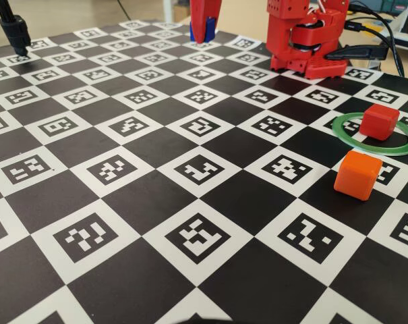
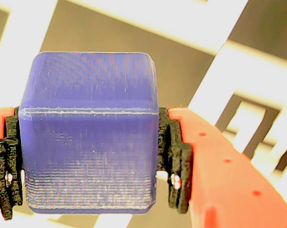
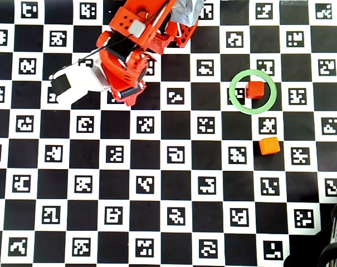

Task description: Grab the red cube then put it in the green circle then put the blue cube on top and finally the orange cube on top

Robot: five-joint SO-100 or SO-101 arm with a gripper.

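the gripper (image 2: 88, 161) is clamping the blue cube (image 2: 88, 137) between both pads at the board's far edge. the red cube (image 1: 380, 121) is sitting inside the green circle (image 1: 345, 131); the orange cube (image 1: 357, 175) is lying just outside it.

Surface: black-and-white checkered marker board (image 3: 168, 183).
On it: green circle (image 3: 235, 102) with red cube (image 3: 255, 89) inside; orange cube (image 3: 269, 146) just outside it; red arm base (image 1: 305, 64).

Red cube (image 3: 255, 89) inside green circle (image 3: 237, 100), orange cube (image 3: 269, 146) just below ring, arm (image 3: 129, 53) upper left on checkered board (image 3: 168, 183)
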